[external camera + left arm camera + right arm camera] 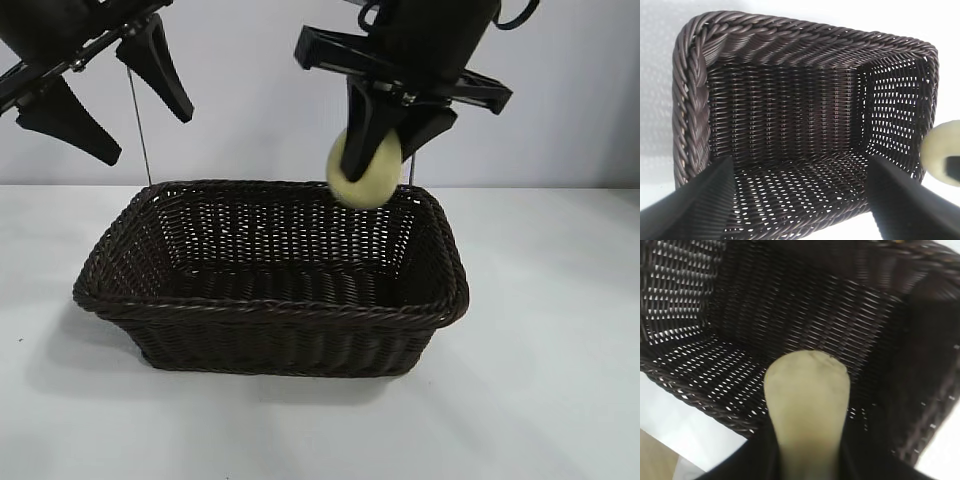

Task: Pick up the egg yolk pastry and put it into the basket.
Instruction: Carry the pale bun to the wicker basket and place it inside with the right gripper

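One right pincer [378, 150] grips the egg yolk pastry [365, 170] over the basket [270, 310] rim; released here, it might bounce out, while the left pincer [105, 100] hangs open.

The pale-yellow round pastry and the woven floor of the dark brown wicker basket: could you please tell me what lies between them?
Nothing: the pale-yellow round pastry, clamped in the right gripper, hangs over the dark brown wicker basket with only air below, as the exterior view shows.

Both arms are matte black. The left gripper [105, 100], up beyond the basket [270, 310], has two long tapered fingers [160, 65] on a flat cross-rail — wedge-shaped, smooth. The right gripper [385, 150] carries the same rail, a bulky dark wrist housing and a looped black cable [515, 15].
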